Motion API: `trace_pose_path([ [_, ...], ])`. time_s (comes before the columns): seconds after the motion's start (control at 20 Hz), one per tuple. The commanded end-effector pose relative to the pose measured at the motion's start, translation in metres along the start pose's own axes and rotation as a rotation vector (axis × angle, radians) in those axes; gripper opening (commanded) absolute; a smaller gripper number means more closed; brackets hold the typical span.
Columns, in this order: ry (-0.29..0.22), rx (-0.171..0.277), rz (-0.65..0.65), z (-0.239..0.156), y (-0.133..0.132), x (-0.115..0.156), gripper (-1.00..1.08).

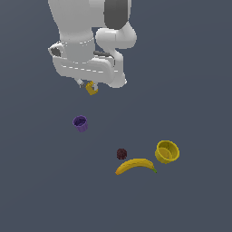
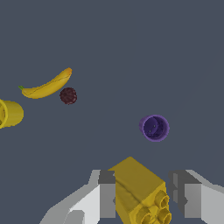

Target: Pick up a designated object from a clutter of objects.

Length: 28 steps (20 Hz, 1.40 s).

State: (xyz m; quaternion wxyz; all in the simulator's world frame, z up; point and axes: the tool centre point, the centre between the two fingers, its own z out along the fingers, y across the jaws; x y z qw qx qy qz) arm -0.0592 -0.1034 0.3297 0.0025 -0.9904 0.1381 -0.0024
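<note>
The designated object, a tiny golden-yellow block (image 2: 139, 192) with round knobs on one face, sits between the two fingers of my gripper (image 2: 142, 194), which is shut on it. In the exterior view the block (image 1: 92, 88) hangs under the white arm, well above the floor, with the gripper (image 1: 88, 86) around it. The rest of the clutter lies below: a small purple cup (image 1: 80, 123) (image 2: 154, 127), a dark red berry-like ball (image 1: 121, 153) (image 2: 68, 95), a banana (image 1: 135, 166) (image 2: 47, 85) and a yellow cup (image 1: 167, 151) (image 2: 9, 113).
The dark grey floor (image 1: 41, 190) stretches all round. The purple cup stands apart toward the exterior view's left; the ball, banana and yellow cup cluster toward its right. The arm's white body (image 1: 86, 45) fills the upper part of the exterior view.
</note>
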Motion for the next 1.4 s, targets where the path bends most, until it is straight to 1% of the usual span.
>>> trace_pose_path([
  [0.0, -0.002, -0.001, -0.001, -0.014, 0.016, -0.005, -1.00],
  [0.2, -0.004, -0.003, -0.002, -0.031, 0.033, -0.009, -1.00],
  [0.4, -0.004, -0.005, -0.002, -0.040, 0.042, -0.010, -1.00],
  [0.8, -0.004, -0.005, -0.002, -0.042, 0.044, -0.008, -1.00],
  [1.35, -0.004, -0.005, -0.002, -0.059, 0.050, 0.004, -1.00],
])
